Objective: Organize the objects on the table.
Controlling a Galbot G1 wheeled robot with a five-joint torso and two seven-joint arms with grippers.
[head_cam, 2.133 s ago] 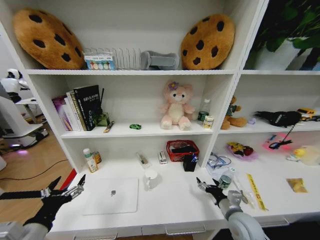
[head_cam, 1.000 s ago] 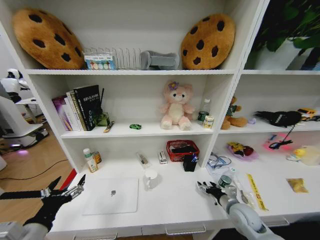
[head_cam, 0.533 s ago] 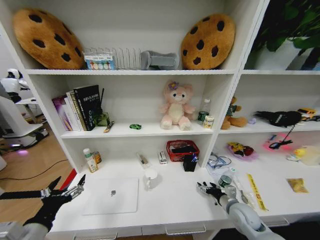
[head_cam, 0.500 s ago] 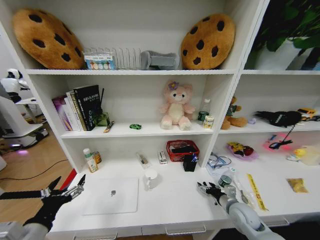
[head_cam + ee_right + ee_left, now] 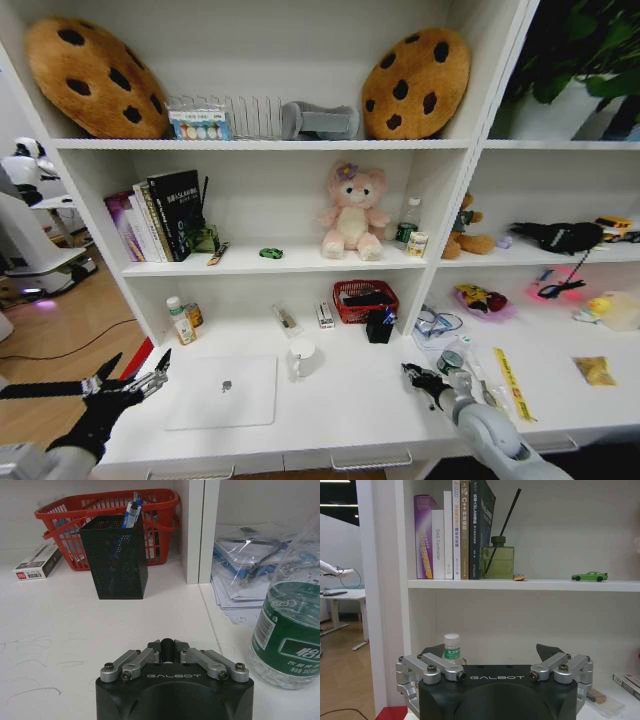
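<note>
The right claw [image 5: 412, 374], clenched on nothing, sits low on the counter [image 5: 350, 400] facing the black mesh pen holder [image 5: 114, 559], likely lining up. The left claw [image 5: 135, 378], released, waits off the counter's left edge beside the silver laptop [image 5: 222, 390].

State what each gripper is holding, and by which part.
Nothing is held. The left gripper hangs open off the table's left end; the right gripper is shut and empty above the table beside a water bottle.

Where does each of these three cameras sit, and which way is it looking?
Head view: high on the robot, looking down at the white desk and shelves; left hand and right hand show.
Left wrist view: behind the left hand, facing books and green toy car.
Right wrist view: behind the shut right hand, facing the pen cup.
Shared: the small white-and-black box.
</note>
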